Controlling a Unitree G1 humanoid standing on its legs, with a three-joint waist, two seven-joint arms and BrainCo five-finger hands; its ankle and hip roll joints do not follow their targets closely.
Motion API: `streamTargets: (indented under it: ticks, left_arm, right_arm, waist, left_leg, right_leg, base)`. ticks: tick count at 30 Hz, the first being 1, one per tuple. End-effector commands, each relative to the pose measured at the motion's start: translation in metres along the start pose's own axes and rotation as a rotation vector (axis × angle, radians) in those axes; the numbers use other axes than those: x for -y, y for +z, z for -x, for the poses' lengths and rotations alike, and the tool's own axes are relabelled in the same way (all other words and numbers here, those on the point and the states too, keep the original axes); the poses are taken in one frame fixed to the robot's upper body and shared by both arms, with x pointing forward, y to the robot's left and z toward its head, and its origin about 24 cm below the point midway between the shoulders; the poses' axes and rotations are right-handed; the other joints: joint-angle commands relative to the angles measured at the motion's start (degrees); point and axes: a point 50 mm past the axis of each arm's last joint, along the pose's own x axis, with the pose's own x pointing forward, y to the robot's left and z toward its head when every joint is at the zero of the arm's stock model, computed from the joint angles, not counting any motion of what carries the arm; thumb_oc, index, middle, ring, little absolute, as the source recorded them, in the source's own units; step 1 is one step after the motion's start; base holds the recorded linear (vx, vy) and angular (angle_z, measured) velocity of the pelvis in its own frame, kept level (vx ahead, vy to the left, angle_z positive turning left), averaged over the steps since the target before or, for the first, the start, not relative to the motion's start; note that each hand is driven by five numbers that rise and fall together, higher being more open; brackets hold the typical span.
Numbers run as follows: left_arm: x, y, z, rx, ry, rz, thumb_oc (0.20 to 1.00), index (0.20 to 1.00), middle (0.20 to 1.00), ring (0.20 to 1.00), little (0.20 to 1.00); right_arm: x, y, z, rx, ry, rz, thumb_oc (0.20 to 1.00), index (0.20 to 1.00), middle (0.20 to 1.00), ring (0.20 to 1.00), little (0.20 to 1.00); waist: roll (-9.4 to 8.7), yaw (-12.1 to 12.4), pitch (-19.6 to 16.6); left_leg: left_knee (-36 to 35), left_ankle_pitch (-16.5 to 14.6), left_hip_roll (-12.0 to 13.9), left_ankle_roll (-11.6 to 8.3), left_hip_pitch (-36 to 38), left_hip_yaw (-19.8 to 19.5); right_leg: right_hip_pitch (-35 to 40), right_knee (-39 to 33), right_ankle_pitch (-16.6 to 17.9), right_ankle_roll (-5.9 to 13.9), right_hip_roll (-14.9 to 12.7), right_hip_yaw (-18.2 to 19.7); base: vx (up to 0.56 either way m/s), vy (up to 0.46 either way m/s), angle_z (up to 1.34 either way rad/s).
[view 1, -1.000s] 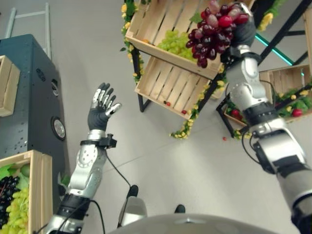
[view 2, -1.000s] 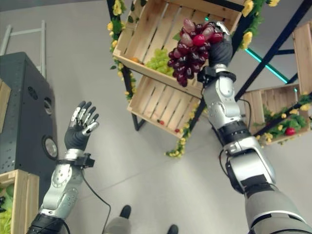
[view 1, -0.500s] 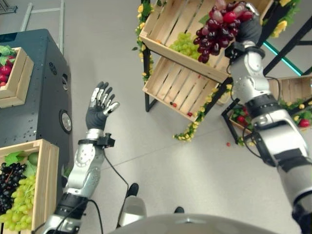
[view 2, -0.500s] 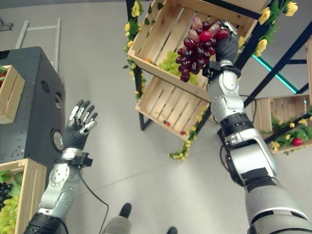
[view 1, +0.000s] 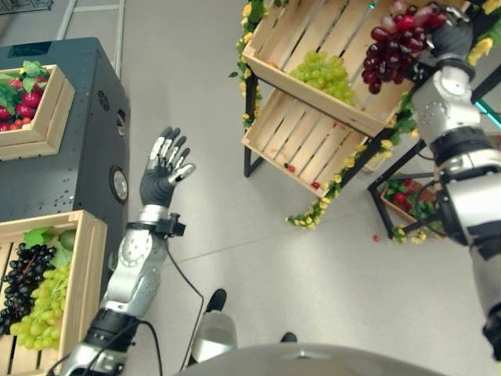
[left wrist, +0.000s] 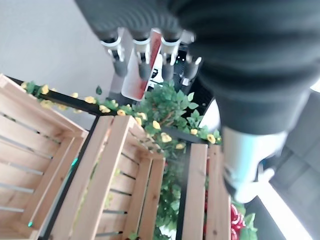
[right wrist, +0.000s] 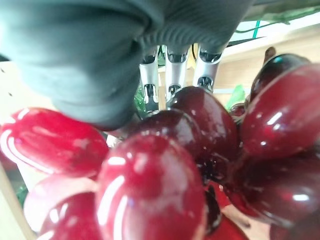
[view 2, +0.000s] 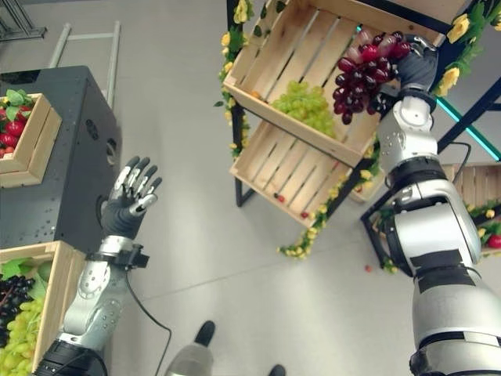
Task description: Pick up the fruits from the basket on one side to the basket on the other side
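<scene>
My right hand is raised at the upper right, shut on a bunch of red grapes that hangs over the top wooden crate of the slanted rack. Seen from the right wrist, the dark red grapes sit right under the curled fingers. A green grape bunch lies inside that crate. My left hand is held up open over the floor, fingers spread, holding nothing. At the lower left a wooden crate holds black grapes and green grapes.
A dark cabinet stands at the left with a crate of red fruit on top. The rack's lower crate is nearly bare. Another crate with red fruit sits low at the right, and yellow flower garlands trim the rack.
The whole picture has shifted, so the camera moved. My right hand still holds the red grapes up at the top crate; the left hand stays raised and open.
</scene>
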Motion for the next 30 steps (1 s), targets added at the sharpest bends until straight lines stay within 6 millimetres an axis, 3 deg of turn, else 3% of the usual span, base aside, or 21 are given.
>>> streamTargets:
  ticks: [1, 7, 8, 9, 11, 15, 17, 18, 19, 22, 26, 27, 30]
  left_arm:
    - [0.003, 0.025, -0.001, 0.119, -0.048, -0.019, 1.0, 1.0, 1.0, 1.0, 1.0]
    - [-0.003, 0.026, -0.001, 0.127, -0.002, -0.051, 1.0, 1.0, 1.0, 1.0, 1.0]
    - [-0.004, 0.03, -0.005, 0.143, -0.009, -0.083, 1.0, 1.0, 1.0, 1.0, 1.0]
    - [-0.004, 0.03, -0.005, 0.143, -0.009, -0.083, 1.0, 1.0, 1.0, 1.0, 1.0]
    - [-0.005, 0.035, -0.011, 0.176, -0.006, -0.112, 1.0, 1.0, 1.0, 1.0, 1.0]
    - [-0.005, 0.038, -0.013, 0.198, 0.003, -0.1, 1.0, 1.0, 1.0, 1.0, 1.0]
    - [0.0, 0.038, -0.018, 0.211, -0.02, -0.075, 1.0, 1.0, 1.0, 1.0, 1.0]
    - [0.0, 0.038, -0.018, 0.212, -0.02, -0.075, 1.0, 1.0, 1.0, 1.0, 1.0]
    - [0.003, 0.04, -0.021, 0.222, -0.037, -0.076, 1.0, 1.0, 1.0, 1.0, 1.0]
    - [0.003, 0.038, -0.021, 0.216, -0.041, -0.063, 1.0, 1.0, 1.0, 1.0, 1.0]
    - [0.002, 0.033, -0.018, 0.197, -0.027, -0.047, 1.0, 1.0, 1.0, 1.0, 1.0]
    - [0.002, 0.032, -0.017, 0.189, -0.028, -0.047, 1.0, 1.0, 1.0, 1.0, 1.0]
    - [0.004, 0.03, -0.014, 0.173, -0.036, -0.029, 1.0, 1.0, 1.0, 1.0, 1.0]
  right_arm:
    - [-0.026, 0.044, 0.005, 0.22, 0.117, -0.121, 0.2, 0.2, 0.2, 0.2, 0.2]
    - [-0.033, 0.035, 0.026, 0.263, 0.189, -0.2, 0.2, 0.2, 0.2, 0.2, 0.2]
    - [-0.034, 0.032, 0.028, 0.257, 0.199, -0.183, 0.2, 0.2, 0.2, 0.2, 0.2]
    - [-0.034, 0.032, 0.028, 0.257, 0.199, -0.183, 0.2, 0.2, 0.2, 0.2, 0.2]
    - [-0.032, 0.026, 0.027, 0.235, 0.178, -0.179, 0.2, 0.2, 0.2, 0.2, 0.2]
    - [-0.034, 0.031, 0.025, 0.241, 0.192, -0.175, 0.2, 0.2, 0.2, 0.2, 0.2]
    - [-0.033, 0.041, 0.023, 0.271, 0.192, -0.168, 0.2, 0.2, 0.2, 0.2, 0.2]
    - [-0.033, 0.041, 0.023, 0.271, 0.192, -0.167, 0.2, 0.2, 0.2, 0.2, 0.2]
    - [-0.032, 0.046, 0.022, 0.288, 0.189, -0.163, 0.2, 0.2, 0.2, 0.2, 0.2]
    - [-0.031, 0.047, 0.022, 0.292, 0.192, -0.158, 0.2, 0.2, 0.2, 0.2, 0.2]
    - [-0.032, 0.044, 0.024, 0.284, 0.222, -0.127, 0.2, 0.2, 0.2, 0.2, 0.2]
    - [-0.035, 0.042, 0.025, 0.279, 0.235, -0.126, 0.2, 0.2, 0.2, 0.2, 0.2]
    - [-0.046, 0.039, 0.03, 0.282, 0.263, -0.142, 0.2, 0.2, 0.2, 0.2, 0.2]
  waist:
    - [-4.06, 0.0, -3.1]
    - [-3.1, -0.5, -2.9]
    - [-2.36, -1.5, -1.9]
    - [-2.42, -1.4, -1.9]
    - [-1.25, -2.1, -0.3]
    - [-0.26, -3.2, 0.1]
    - [-0.03, -5.8, 1.0]
    - [0.07, -5.8, 1.0]
    - [0.11, -6.9, 1.0]
    - [-0.43, -7.4, 0.2]
    - [-1.21, -8.1, -2.9]
    - [-1.3, -8.2, -3.4]
    - [-1.44, -7.9, -4.2]
  left_leg:
    - [1.6, -2.8, -3.7, 2.35, 0.6, 1.0]
    - [4.8, -5.5, -6.4, 4.61, 0.4, 1.6]
    - [6.2, -6.6, -7.0, 5.44, 1.0, 1.7]
    - [6.4, -6.7, -7.1, 5.53, 0.9, 1.8]
    - [7.7, -8.3, -7.3, 6.74, 2.8, 2.7]
    - [5.9, -8.8, -6.3, 6.55, 6.1, 2.4]
    - [4.1, -9.5, -6.2, 5.69, 8.8, 0.8]
    - [4.1, -9.5, -6.2, 5.67, 8.9, 0.7]
    - [3.4, -10.0, -5.8, 5.17, 9.9, -0.2]
    - [2.7, -11.3, -5.3, 4.51, 11.0, -0.4]
    - [5.0, -15.1, -2.1, 3.17, 12.8, 0.3]
    - [6.1, -15.1, -1.1, 2.73, 13.4, 0.3]
    - [14.4, -5.1, 1.0, -0.86, 12.0, -0.8]
  right_leg:
    - [-2.3, 2.5, 1.4, 3.66, -2.7, 1.9]
    - [-4.3, 9.4, 1.1, 5.02, -5.9, 4.3]
    - [-7.6, 17.0, 3.5, 5.79, -7.5, 5.1]
    - [-8.0, 17.5, 3.3, 5.9, -7.7, 5.3]
    - [-11.4, 26.3, 7.4, 6.85, -9.6, 6.0]
    - [-16.6, 23.8, 7.7, 6.06, -10.1, 5.5]
    - [-19.6, 13.2, 8.8, 6.29, -8.6, 7.8]
    - [-19.4, 13.0, 8.8, 6.27, -8.5, 7.8]
    - [-20.7, 8.2, 9.8, 7.03, -8.0, 9.7]
    - [-19.6, 6.3, 10.0, 7.11, -7.2, 10.4]
    - [-17.4, 7.4, 8.5, 5.75, -5.9, 9.0]
    - [-17.1, 7.8, 7.6, 5.19, -5.2, 8.6]
    - [-13.5, 8.6, 5.1, 2.86, -2.3, 7.1]
  base:
    - [0.0, 0.057, -0.04]
    - [0.01, 0.148, -0.05]
    - [0.0, 0.123, -0.04]
    - [0.01, 0.191, -0.04]
    - [0.06, 0.176, -0.04]
    - [0.18, 0.043, -0.17]
    - [0.23, -0.061, 0.01]
    - [0.26, -0.094, 0.27]
    - [0.24, -0.111, 0.34]
    - [0.23, -0.123, 0.4]
    - [0.33, -0.194, 0.45]
    - [0.28, -0.235, 0.34]
    - [0.31, -0.27, -0.14]
